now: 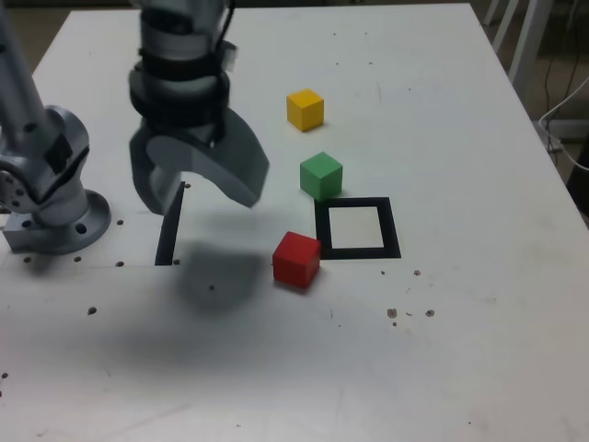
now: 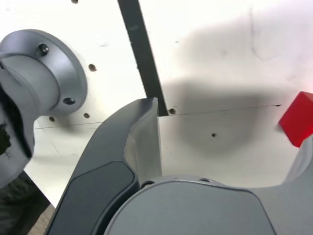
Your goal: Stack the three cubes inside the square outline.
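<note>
Red cube (image 1: 296, 259), green cube (image 1: 321, 175) touching square outline (image 1: 357, 229); yellow cube (image 1: 306, 109) apart.

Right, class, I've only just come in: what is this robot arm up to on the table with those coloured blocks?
A single robot arm hangs above the white table with its end effector open and empty. None of the three cubes is stacked. The red cube sits just outside the square outline, at its corner on the exterior view's left. The green cube sits just beyond it, the yellow cube farther back. The outline holds nothing.
</note>
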You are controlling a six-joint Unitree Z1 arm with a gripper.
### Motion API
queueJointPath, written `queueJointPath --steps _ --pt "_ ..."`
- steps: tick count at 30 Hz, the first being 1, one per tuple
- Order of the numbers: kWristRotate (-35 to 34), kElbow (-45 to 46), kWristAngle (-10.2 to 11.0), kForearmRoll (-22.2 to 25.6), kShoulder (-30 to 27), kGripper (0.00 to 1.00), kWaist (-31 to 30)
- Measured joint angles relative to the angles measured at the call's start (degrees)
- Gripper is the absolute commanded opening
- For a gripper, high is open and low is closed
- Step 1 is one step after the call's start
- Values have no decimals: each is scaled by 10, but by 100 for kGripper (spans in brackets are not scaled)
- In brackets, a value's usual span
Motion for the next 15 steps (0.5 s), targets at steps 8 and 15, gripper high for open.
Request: queueJointPath --steps 8,15 --pt "-1 -46 0 6 46 99 -25" --pt "-1 -92 0 18 84 99 -51"
